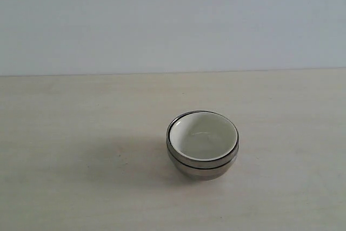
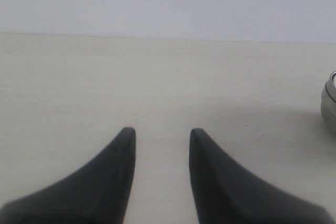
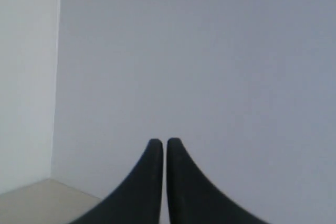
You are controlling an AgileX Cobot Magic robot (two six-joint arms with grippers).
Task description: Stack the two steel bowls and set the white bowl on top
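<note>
**Bowls stacked, both pincers holding nothing**

The left pincer (image 2: 160, 134) hangs low over the pale table (image 2: 79, 87), jaws parted, gripping nothing. The right pincer (image 3: 164, 144) is pressed shut on nothing and aimed at the wall (image 3: 210, 51). Mid-table, the steel bowls (image 1: 201, 169) sit nested upright, with the white bowl (image 1: 203, 133) on top, mouth up.

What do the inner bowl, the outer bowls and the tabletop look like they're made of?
White bowl: glossy off-white, likely ceramic or melamine; soft highlight inside. Steel bowls: polished metal, mirror-like grey rims and wall. Table: pale matte wood-grain, probably laminate; faint streaks.
</note>
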